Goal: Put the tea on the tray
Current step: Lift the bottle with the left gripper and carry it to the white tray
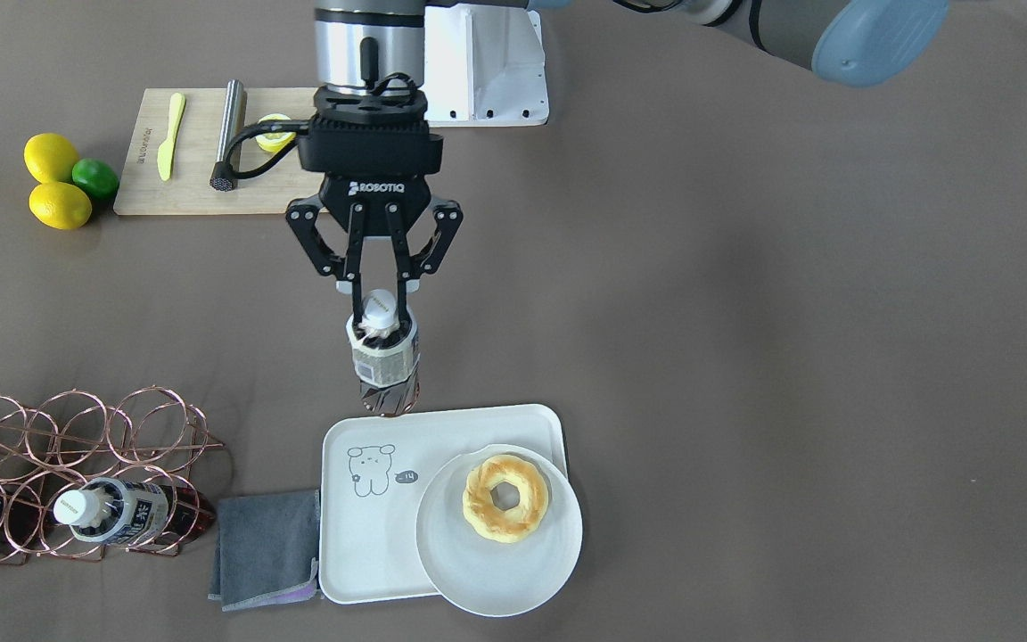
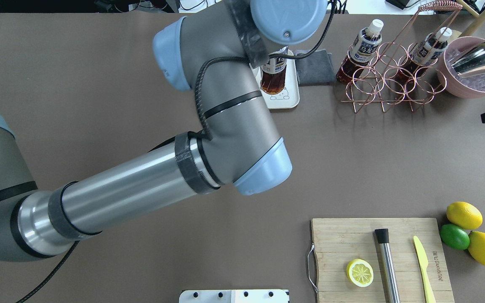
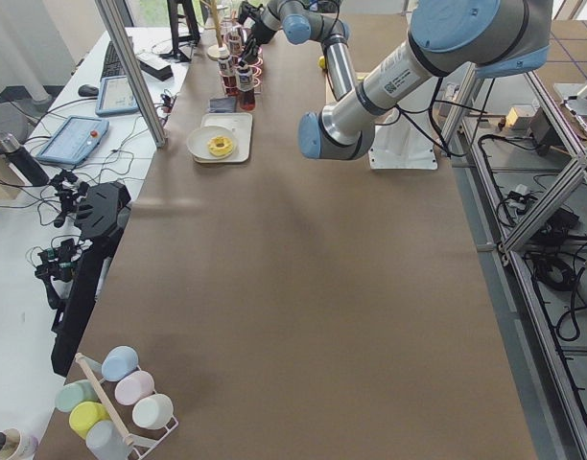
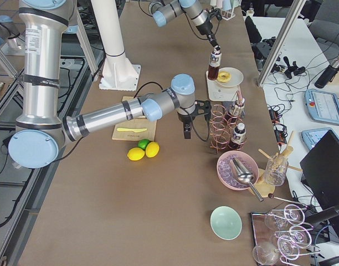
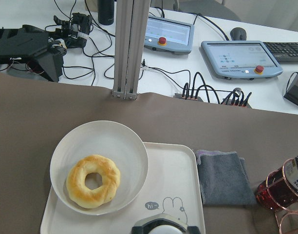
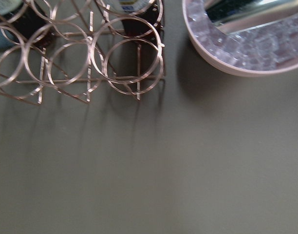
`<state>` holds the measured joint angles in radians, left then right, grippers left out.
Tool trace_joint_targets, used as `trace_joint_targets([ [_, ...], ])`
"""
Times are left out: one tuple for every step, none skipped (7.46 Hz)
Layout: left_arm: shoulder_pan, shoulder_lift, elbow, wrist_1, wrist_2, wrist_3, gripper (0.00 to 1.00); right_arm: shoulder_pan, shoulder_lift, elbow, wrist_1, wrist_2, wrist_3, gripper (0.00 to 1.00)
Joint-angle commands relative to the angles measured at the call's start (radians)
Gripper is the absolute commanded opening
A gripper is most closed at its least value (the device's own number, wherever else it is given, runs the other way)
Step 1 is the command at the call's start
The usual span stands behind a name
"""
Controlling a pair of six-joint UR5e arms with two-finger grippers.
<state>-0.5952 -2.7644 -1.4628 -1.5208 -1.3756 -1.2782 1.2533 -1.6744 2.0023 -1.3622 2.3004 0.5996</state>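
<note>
One tea (image 1: 384,361), frame centre, neck clamped by left gripper (image 1: 380,314) fingers, at tray (image 1: 344,553) upper rim; right gripper (image 4: 186,134) fingers: we cannot tell.

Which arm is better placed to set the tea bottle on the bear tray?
Left. The left gripper holds the tea bottle by its cap at the tray; the right gripper is away beside the copper rack.

Left arm (image 2: 141,176) stretched forward, left gripper (image 1: 379,312) pointing down, fingers (image 1: 403,299) clamping tea (image 1: 384,366); right arm (image 4: 119,113) low.
</note>
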Motion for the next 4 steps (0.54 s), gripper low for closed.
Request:
trace_joint_targets([
  [-0.058, -0.156, 0.334, -0.158, -0.013, 0.048, 0.00, 0.073, -0.088, -0.026, -0.166, -0.007, -0.261, 1.00],
  [-0.060, -0.193, 0.417, -0.185, -0.017, 0.051, 0.00, 0.112, -0.088, -0.028, -0.286, -0.063, -0.458, 1.00],
  [-0.057, -0.211, 0.485, -0.220, -0.014, 0.051, 0.00, 0.136, -0.084, -0.034, -0.395, -0.120, -0.609, 1.00],
  [-0.052, -0.228, 0.542, -0.254, -0.008, 0.051, 0.00, 0.165, -0.088, -0.034, -0.423, -0.110, -0.622, 1.00],
])
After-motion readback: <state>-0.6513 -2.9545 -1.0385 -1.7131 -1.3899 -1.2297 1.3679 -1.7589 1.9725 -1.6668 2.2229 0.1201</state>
